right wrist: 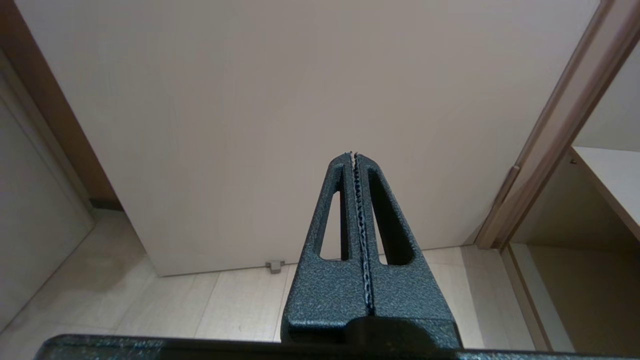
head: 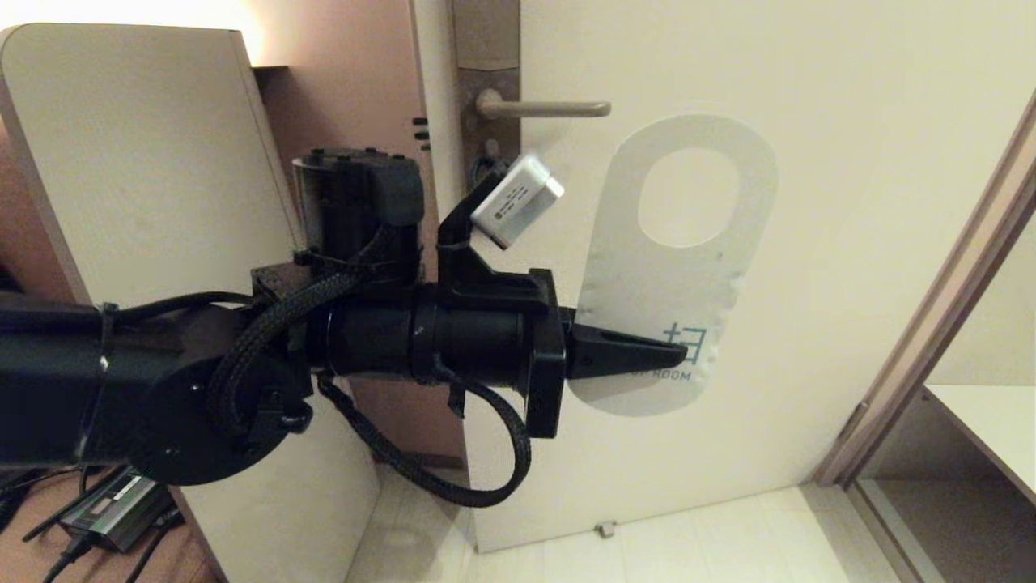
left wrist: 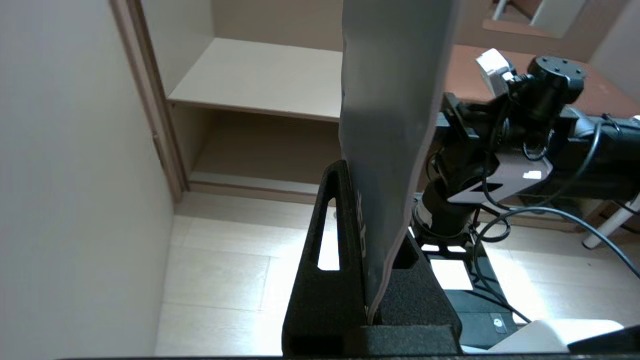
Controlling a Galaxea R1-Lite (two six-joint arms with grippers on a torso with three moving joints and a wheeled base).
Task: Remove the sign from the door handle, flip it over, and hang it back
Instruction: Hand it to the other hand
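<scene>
Already off the door handle (head: 544, 108), the sign (head: 676, 267) hangs in the air below and just to the side of the lever, white face out, its oval hole uppermost. The left gripper (head: 676, 353) has its fingers clamped on the card's lower end. The right gripper (right wrist: 354, 156), fingers pressed together and empty, points at the door (head: 809, 243) lower down. With so thin a card pinched only at one end, it may flex or twist during the turn, so the hole could miss the lever.
</scene>
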